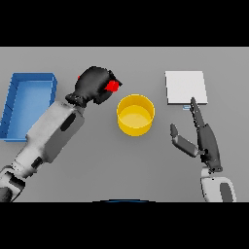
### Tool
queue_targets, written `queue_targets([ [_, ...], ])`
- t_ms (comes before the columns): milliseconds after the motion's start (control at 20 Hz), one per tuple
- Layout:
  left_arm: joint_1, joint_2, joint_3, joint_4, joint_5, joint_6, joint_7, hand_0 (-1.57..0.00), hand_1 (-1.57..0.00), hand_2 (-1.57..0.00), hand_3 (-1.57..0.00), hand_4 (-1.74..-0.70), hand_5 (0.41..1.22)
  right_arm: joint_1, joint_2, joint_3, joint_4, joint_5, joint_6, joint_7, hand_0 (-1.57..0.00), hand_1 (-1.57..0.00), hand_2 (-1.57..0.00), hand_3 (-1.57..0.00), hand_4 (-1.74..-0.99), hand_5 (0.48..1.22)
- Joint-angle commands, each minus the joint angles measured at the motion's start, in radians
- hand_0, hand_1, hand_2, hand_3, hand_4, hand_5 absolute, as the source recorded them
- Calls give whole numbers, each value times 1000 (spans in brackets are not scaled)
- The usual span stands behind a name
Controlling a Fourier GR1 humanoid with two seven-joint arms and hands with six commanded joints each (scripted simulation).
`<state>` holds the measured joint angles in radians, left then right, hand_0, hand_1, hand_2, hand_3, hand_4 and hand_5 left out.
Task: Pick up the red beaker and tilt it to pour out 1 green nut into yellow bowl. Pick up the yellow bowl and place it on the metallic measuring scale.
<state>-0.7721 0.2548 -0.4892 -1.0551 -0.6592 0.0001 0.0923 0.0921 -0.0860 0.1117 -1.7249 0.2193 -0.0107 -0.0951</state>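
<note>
My left hand point(93, 84) is curled round the red beaker point(113, 86), of which only small red patches show between the fingers. It holds the beaker just left of and above the yellow bowl point(135, 115), close to the bowl's far left rim. I cannot see a green nut in the bowl or in the beaker. The metallic measuring scale point(186, 87) is a pale square plate at the back right. With straight fingers, my right hand point(204, 138) rests open in front of the scale, its fingertips near the scale's front edge.
A blue tray point(28, 102) with raised walls stands at the far left, beside my left forearm.
</note>
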Motion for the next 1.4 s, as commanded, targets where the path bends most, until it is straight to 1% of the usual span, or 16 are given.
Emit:
queue_targets([
  [0, -26, 5, -30, 23, -34, -8, 1, -1570, -1570, -1570, -1570, -1740, 1166, -7, -2, -7, 12, -8, 3, 7, 1, 1, 1, 1, -1269, 722],
  [150, -115, 16, -114, 102, -113, -55, -26, -1570, -1570, -1570, -1570, -1740, 1193, 2, -7, -10, 7, -13, 7, -17, 1, 1, 1, 1, -1264, 717],
  [200, -143, 24, -141, 111, -132, -82, -42, -1570, -1570, -1570, -1570, -1690, 1198, -4, -7, -11, 13, -10, 4, -20, 1, 1, 1, 1, -1261, 715],
  [300, -189, 23, -208, 146, -181, -125, -59, -1571, -1571, -1571, -1571, -1613, 1206, -10, 13, -3, 22, 2, -10, 3, 1, 1, 1, 1, -1258, 697],
  [400, -249, 22, -267, 175, -220, -188, -51, -1571, -1571, -1571, -1571, -1656, 1212, -5, 12, -5, 11, 7, -19, -7, 1, 1, 1, 1, -1245, 679],
  [500, -287, 22, -310, 198, -234, -225, -94, -1571, -1571, -1571, -1571, -1684, 1215, 9, 32, 2, 20, 2, -22, -6, 1, 1, 1, 1, -1225, 663],
  [650, -343, -6, -384, 242, -274, -265, -108, -1571, -1571, -1571, -1571, -1709, 1218, 8, 34, -6, 26, 6, -36, -17, 1, 1, 1, 1, -1198, 650],
  [750, -382, -8, -434, 259, -307, -294, -101, -1571, -1571, -1571, -1571, -1720, 1219, -12, 20, -14, 27, 16, -42, -3, 1, 1, 1, 1, -1195, 647],
  [800, -403, -8, -455, 266, -319, -304, -108, -1571, -1571, -1571, -1571, -1725, 1219, -7, 20, -12, 24, 11, -37, -17, 1, 1, 1, 1, -1193, 648],
  [850, -409, -12, -485, 282, -336, -303, -113, -1571, -1571, -1571, -1571, -1728, 1220, 4, 21, -9, 20, 12, -35, -24, 1, 1, 1, 1, -1191, 649],
  [900, -423, -12, -511, 287, -350, -310, -116, -1571, -1571, -1571, -1571, -1730, 1220, 1, 22, 1, 27, 32, -41, -16, 1, 1, 1, 1, -1188, 647],
  [1000, -447, -17, -555, 301, -370, -307, -134, -1571, -1571, -1571, -1571, -1734, 1220, -6, 23, -9, 23, 17, -39, 5, 1, 1, 1, 1, -1179, 635],
  [1100, -460, -13, -611, 313, -401, -277, -163, -1571, -1571, -1571, -1571, -1735, 1221, -5, 34, -6, 29, 16, -44, -5, 1, 1, 1, 1, -1179, 627],
  [1150, -472, -19, -643, 328, -426, -264, -160, -1571, -1571, -1571, -1571, -1735, 1221, 7, 26, -5, 21, 22, -42, -14, 1, 1, 1, 1, -1169, 624],
  [1250, -512, -45, -690, 354, -457, -257, -161, -1571, -1571, -1571, -1571, -1735, 1221, 0, 24, -13, 21, 12, -41, -4, 1, 1, 1, 1, -1164, 625],
  [1350, -538, -55, -736, 374, -478, -252, -183, -1571, -1571, -1571, -1571, -1734, 1221, 6, 22, -9, 4, 22, -46, -6, 1, 1, 1, 1, -1162, 627],
])
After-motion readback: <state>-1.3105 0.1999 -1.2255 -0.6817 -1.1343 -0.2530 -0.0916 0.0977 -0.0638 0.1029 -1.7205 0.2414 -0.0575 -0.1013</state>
